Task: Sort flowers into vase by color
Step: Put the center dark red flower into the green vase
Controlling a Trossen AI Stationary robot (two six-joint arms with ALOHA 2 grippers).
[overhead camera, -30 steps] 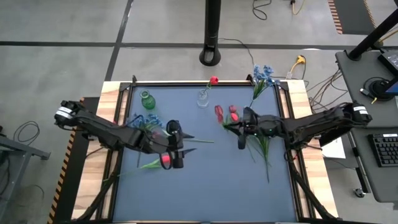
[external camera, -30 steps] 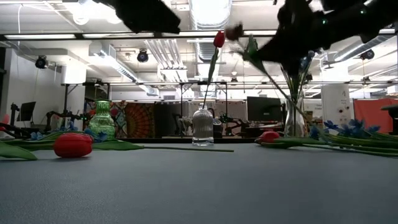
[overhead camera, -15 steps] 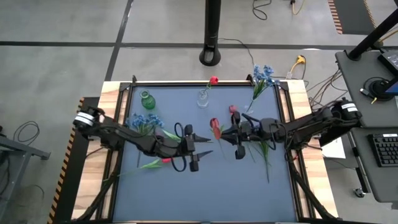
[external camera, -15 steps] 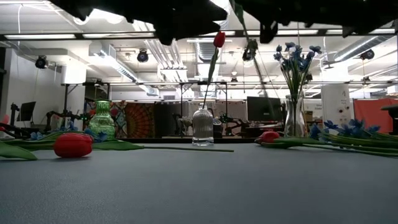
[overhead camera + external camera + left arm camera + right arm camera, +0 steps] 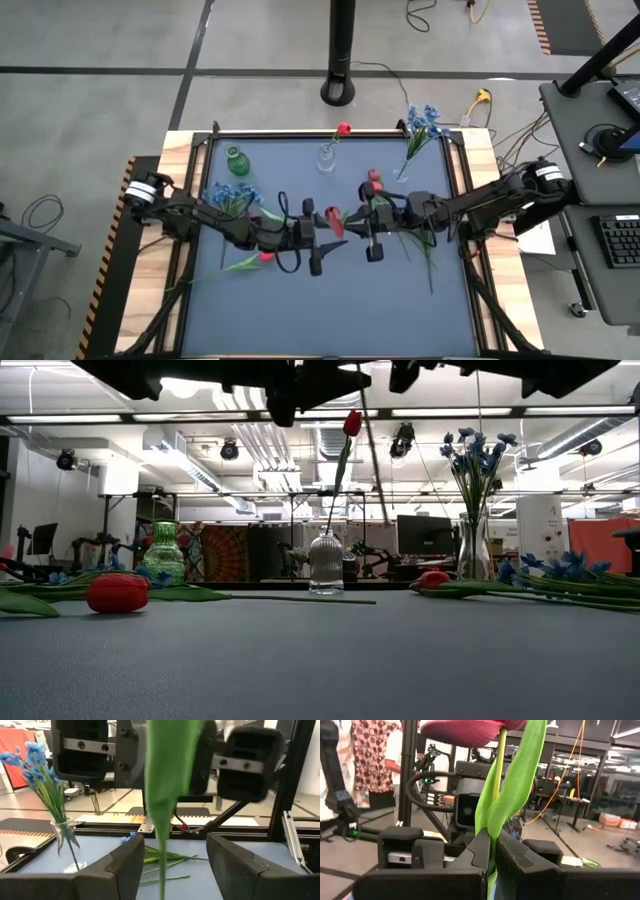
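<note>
Mid-surface handover | right pincer (image 5: 352,219) pinches red tulip bud on thin green stem (image 5: 335,222), now carried from two o'clock to centre | left pincer (image 5: 318,226), spread, has closed in | transfer looks imminent

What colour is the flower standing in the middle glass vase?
Red flower, clearest in the low view.

Both arms are stretched in over the middle of the table, wrists pointing at each other. The left gripper (image 5: 322,230) has its fingers (image 5: 125,865) spread apart, facing the right one. The right gripper (image 5: 352,218) is pinched tight, fingers (image 5: 475,855) pressed together, almost touching the left.
</note>
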